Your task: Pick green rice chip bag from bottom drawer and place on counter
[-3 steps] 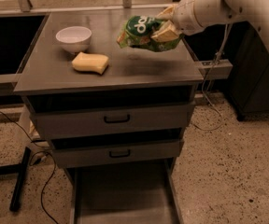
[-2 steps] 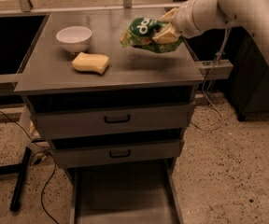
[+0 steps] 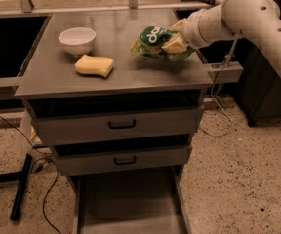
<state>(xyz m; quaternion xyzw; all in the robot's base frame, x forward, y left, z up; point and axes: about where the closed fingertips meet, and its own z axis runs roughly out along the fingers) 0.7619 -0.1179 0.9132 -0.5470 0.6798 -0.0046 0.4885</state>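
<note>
Observed: the pincer [image 3: 173,44] is clamped on the right side of the green rice chip bag [image 3: 152,40], over the right-hand part of the cabinet's top surface [image 3: 130,74]. The white arm [image 3: 250,13] reaches in from the right.

Change noted: over the last second the bag has come down. A moment ago it hung clearly above the surface. It now sits lower, its underside at or just above the metal, with a tight shadow beneath it. Whether it actually touches cannot be told from where I stand. Sideways it has shifted very little.

Condition of the bag: tilted, with the logo end to the left and the crumpled end in the grip.

Other items: the white bowl [image 3: 77,39] and the yellow sponge [image 3: 94,65] rest on the left half, well apart from the bag and undisturbed. The bottom drawer [image 3: 128,204] stands pulled out and shows nothing inside. The two upper drawers [image 3: 121,125] are barely open.

Assessment: the lift from the drawer is complete and the placing is in its final stage. In my judgement, what is outstanding is settling the bag flat, letting go, and drawing clear. The landing spot is free, so the risk is low. The bag could tip or slide if it is let go while tilted.
</note>
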